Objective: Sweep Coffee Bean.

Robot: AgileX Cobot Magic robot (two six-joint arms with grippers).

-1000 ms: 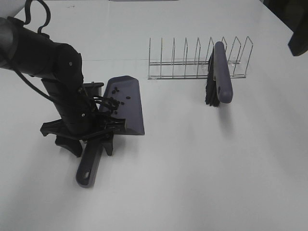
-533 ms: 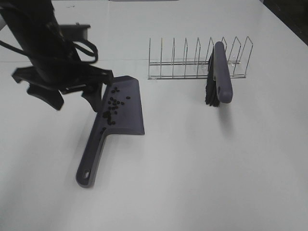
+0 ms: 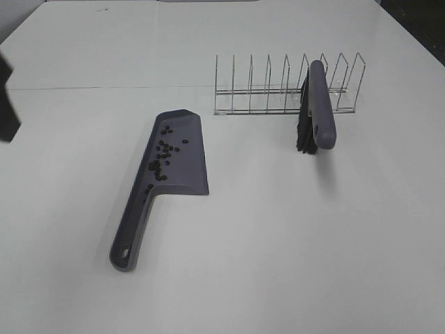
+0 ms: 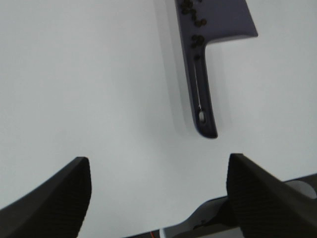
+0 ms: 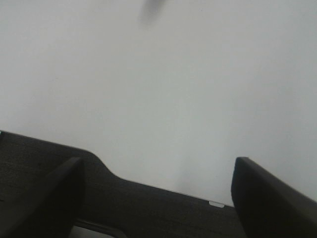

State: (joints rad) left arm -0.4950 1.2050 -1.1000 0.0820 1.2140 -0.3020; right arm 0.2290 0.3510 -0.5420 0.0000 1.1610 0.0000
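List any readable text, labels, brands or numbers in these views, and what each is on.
None readable in any view.
dustpan: plain purple-grey, no marking visible.
brush: plain handle, no label visible.
wire rack: bare wire, no tag.
table: blank white surface.
left gripper and right gripper: dark fingers, no print visible.

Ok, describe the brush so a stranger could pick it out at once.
Find the wire rack at the back of the white table. The brush leans in its right end, purple handle, black bristles. The dustpan alone holds coffee beans.
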